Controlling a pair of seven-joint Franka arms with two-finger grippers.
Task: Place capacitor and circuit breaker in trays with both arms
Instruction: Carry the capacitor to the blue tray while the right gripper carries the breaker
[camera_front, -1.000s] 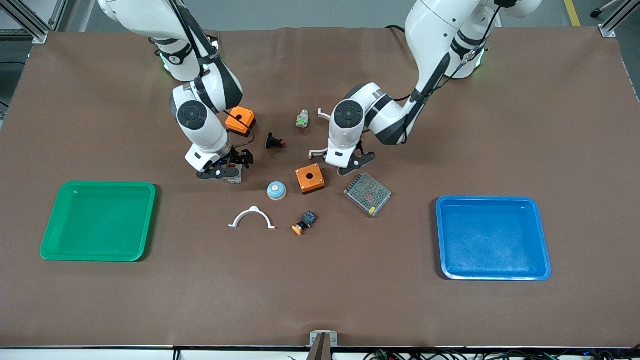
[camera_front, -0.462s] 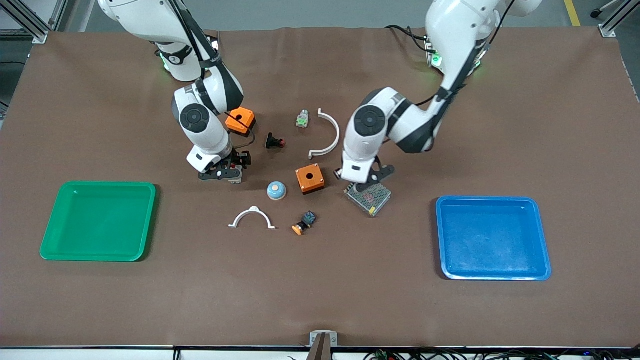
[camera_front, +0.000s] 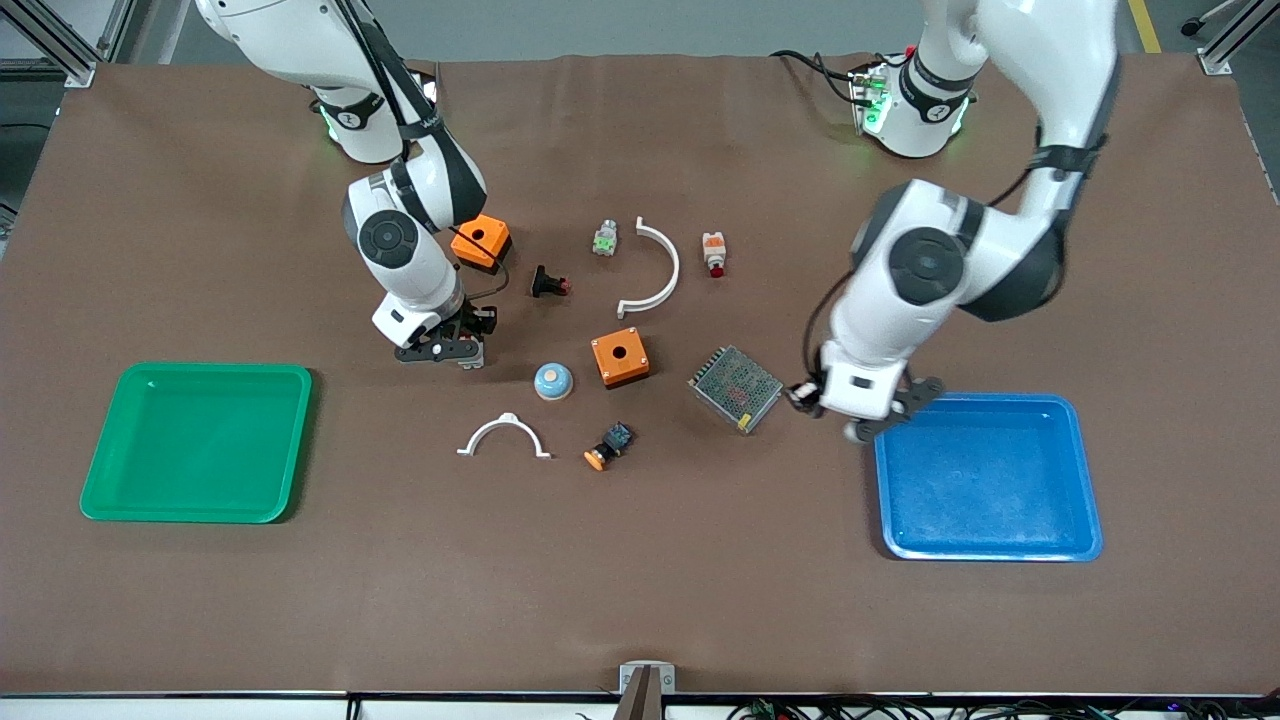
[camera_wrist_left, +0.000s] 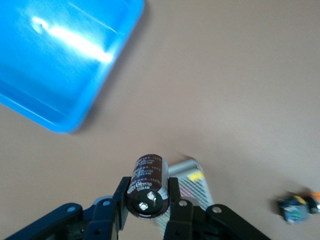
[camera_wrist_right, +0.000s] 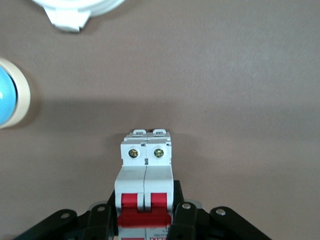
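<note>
My left gripper (camera_front: 855, 418) hangs over the table beside the blue tray's (camera_front: 985, 475) corner nearest the metal mesh box (camera_front: 735, 387). In the left wrist view my left gripper (camera_wrist_left: 146, 194) is shut on the capacitor (camera_wrist_left: 147, 180), a black cylinder with a silvery end, with the blue tray (camera_wrist_left: 55, 65) ahead. My right gripper (camera_front: 450, 350) is low over the table between the green tray (camera_front: 195, 440) and the blue dome (camera_front: 553, 380). In the right wrist view my right gripper (camera_wrist_right: 145, 220) is shut on the circuit breaker (camera_wrist_right: 145, 175), a white-grey block with red levers.
Between the arms lie two orange boxes (camera_front: 620, 358) (camera_front: 481, 240), two white arcs (camera_front: 505, 435) (camera_front: 655, 270), a black push-button (camera_front: 550, 283), a white-orange part (camera_front: 713, 253), a green-grey part (camera_front: 604, 240) and an orange-blue button (camera_front: 608, 445).
My left arm has swung from beside the orange box, over the mesh box, to the blue tray's corner, carrying the capacitor. My right gripper has barely moved.
</note>
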